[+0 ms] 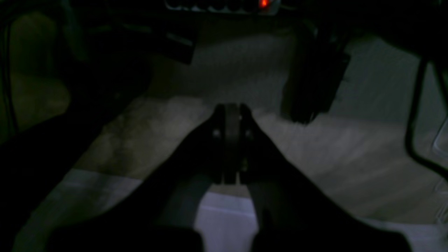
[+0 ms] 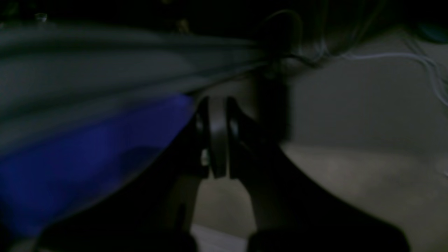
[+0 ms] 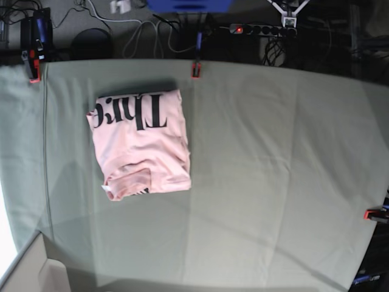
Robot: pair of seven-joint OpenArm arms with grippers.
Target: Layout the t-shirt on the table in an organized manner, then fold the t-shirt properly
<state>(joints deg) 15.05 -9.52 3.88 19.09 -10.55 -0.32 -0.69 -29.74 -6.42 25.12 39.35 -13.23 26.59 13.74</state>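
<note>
The pale pink t-shirt (image 3: 140, 143) lies folded into a compact rectangle on the left half of the grey-green table (image 3: 273, 170), with black lettering showing along its far edge. Neither arm shows in the base view. The left wrist view is dark. My left gripper (image 1: 231, 115) is shut with nothing between its fingers, over a dim floor. My right gripper (image 2: 217, 105) is also shut and empty, beside hanging grey-green cloth (image 2: 105, 63). The t-shirt shows in neither wrist view.
Red clamps (image 3: 196, 70) (image 3: 33, 73) (image 3: 374, 214) hold the table cloth at its edges. A power strip with a red light (image 3: 261, 28) and cables lie behind the table. A blue object (image 2: 87, 154) is left of my right gripper.
</note>
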